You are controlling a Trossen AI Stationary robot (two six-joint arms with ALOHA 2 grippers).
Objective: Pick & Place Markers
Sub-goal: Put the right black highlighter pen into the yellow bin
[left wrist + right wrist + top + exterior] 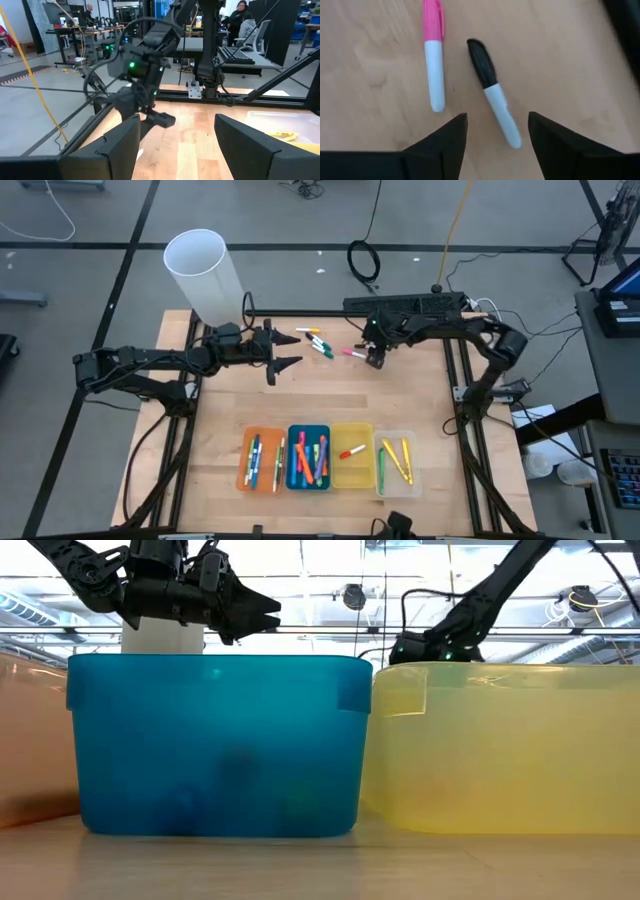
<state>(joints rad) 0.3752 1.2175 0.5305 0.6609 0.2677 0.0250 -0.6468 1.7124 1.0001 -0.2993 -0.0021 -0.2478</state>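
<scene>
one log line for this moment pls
left gripper: open, empty, above table | right gripper: open, over black-capped marker, beside pink-capped marker | both markers lie on table

Robotics lab: workbenches (70,35), cables, monitors.

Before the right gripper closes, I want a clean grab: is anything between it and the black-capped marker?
Nothing visible. The right gripper hangs open over the black-capped marker, which lies on bare table. The pink-capped marker lies beside it, apart, outside the fingers.
</scene>
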